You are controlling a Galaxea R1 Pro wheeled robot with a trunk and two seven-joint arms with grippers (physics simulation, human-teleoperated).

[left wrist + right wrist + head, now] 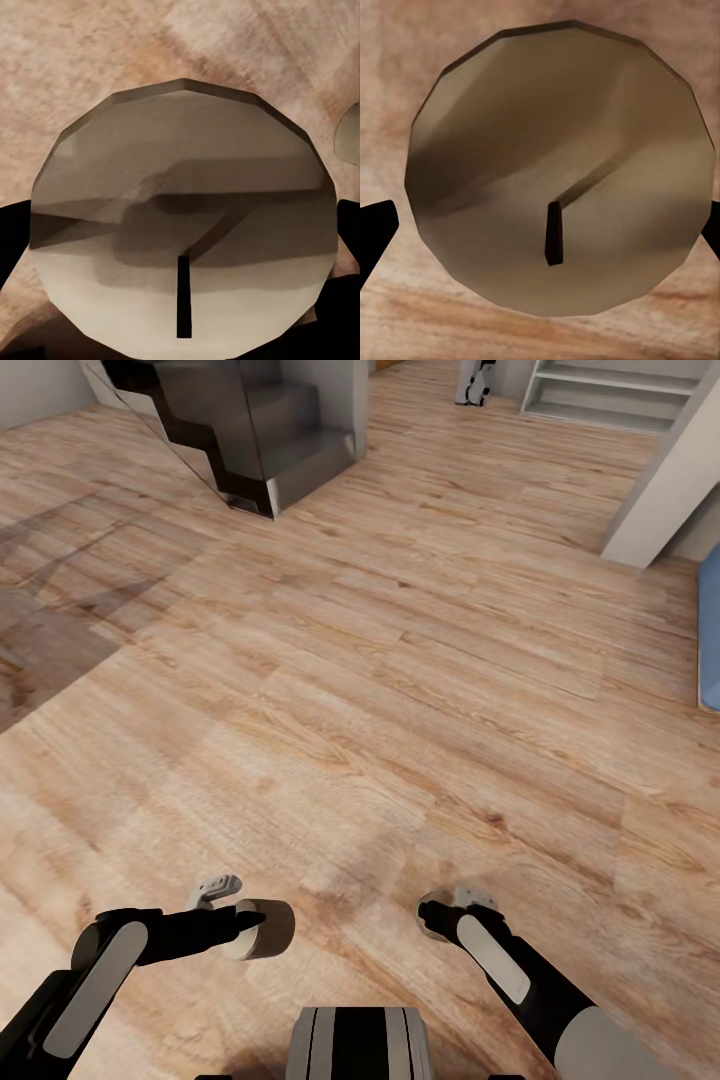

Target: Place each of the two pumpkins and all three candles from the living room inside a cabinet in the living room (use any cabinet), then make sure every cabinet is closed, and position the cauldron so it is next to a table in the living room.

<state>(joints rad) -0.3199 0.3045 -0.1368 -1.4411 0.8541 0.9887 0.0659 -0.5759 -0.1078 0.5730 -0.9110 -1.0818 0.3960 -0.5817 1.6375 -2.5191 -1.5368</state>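
Candles fill both wrist views, one per arm. In the left wrist view a pale grey-white candle (pixel 184 225) is seen end-on, a faceted disc with a short dark wick near its lower middle; black finger tips (pixel 13 236) press in at either edge, so the left gripper (pixel 250 928) is clamped on it. In the head view that candle (pixel 262 930) shows as a stubby cylinder at the end of the left arm, low over the floor (pixel 400 660), with a grey bracket just above it that is hard to identify.

The right wrist view gives the same picture: a round, shaded candle (pixel 559 176) with a dark wick, black fingers (pixel 375 229) touching its sides. From the head camera the right gripper (pixel 462 905) is mostly hidden behind its own wrist, and only a pale sliver of the candle (pixel 472 898) peeks out above it.

Both arms are cut off by the lower edge of the head view, as is the robot's trunk (pixel 360 1045) between them. Ahead lies bare wooden floor. A dark staircase (pixel 260 430) stands at the far left, a pale shelf unit (pixel 610 390) at the far right, and a blue thing (pixel 710 630) is cropped by the right edge, too little of it visible to name.
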